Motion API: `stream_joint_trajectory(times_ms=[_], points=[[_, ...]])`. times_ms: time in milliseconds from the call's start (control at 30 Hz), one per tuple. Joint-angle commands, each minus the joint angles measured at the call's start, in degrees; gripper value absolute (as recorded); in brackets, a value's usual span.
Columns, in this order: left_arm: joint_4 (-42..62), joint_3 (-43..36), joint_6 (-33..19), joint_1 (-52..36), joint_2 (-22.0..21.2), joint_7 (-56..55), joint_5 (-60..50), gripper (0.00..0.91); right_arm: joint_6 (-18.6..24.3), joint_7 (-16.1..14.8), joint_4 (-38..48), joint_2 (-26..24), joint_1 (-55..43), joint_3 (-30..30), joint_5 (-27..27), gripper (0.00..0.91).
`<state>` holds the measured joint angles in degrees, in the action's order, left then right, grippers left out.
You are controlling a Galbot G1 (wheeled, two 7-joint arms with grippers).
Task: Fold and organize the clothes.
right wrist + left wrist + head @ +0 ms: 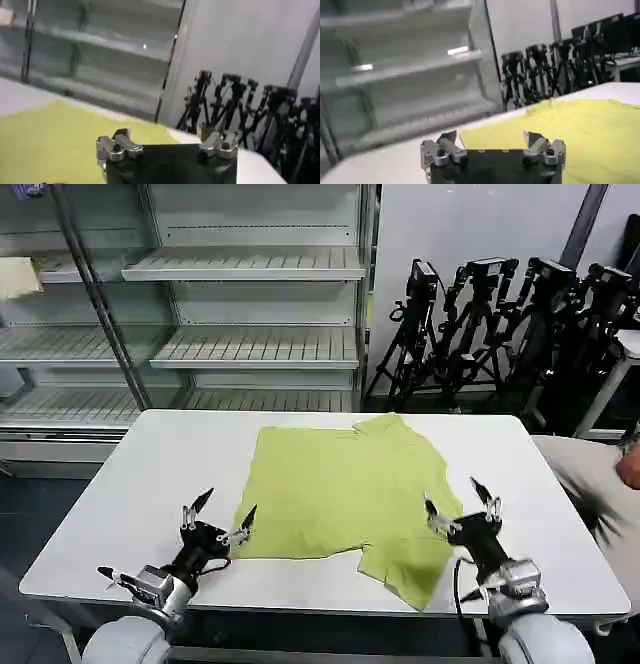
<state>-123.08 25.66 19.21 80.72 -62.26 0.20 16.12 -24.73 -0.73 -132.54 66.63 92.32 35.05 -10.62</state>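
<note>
A lime yellow-green T-shirt (345, 494) lies spread on the white table (140, 474), one sleeve sticking out near the front right. My left gripper (226, 513) hovers open at the shirt's front left corner, holding nothing. On the other side, my right gripper (461, 500) stands open above the shirt's front right part, also holding nothing. The left wrist view has the shirt (580, 130) stretching beyond the open left gripper (491, 137). From the right wrist, the shirt (50, 135) lies past the open right gripper (170, 137).
Empty metal shelving (250, 304) stands behind the table. A cluster of black tripods (500, 324) sits at the back right. A person's sleeve (595, 474) shows at the table's right edge. Bare table lies left of the shirt.
</note>
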Motion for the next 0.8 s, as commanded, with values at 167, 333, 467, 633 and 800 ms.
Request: stream_joint_trajectory(times_ms=[167,333,467,633,800], points=[[-2.48,-0.94,13.91,2.92,2.61,-7.69,13.74,0.907,-5.36,1.16,-5.09,-1.53,10.82,0.95,-4.30,0.907],[-1.30,0.49,13.89,3.08,3.16,-7.83,14.54,0.907,-6.42,1.78,-3.35,-0.59,8.50,-1.38,-4.06,0.907],[-0.78,1.08,13.87,3.01,3.39,-8.13,14.55,0.907,-6.65,2.13,-2.46,-0.01,7.44,-3.31,-3.40,0.907],[0.34,1.83,13.87,2.62,3.43,-8.16,15.05,0.907,-6.79,3.08,-1.52,0.41,6.30,-5.33,-2.01,0.907],[-0.57,1.59,13.87,3.30,2.92,-7.97,14.99,0.907,-8.34,4.05,-1.97,0.57,6.43,-5.91,-2.05,0.907]])
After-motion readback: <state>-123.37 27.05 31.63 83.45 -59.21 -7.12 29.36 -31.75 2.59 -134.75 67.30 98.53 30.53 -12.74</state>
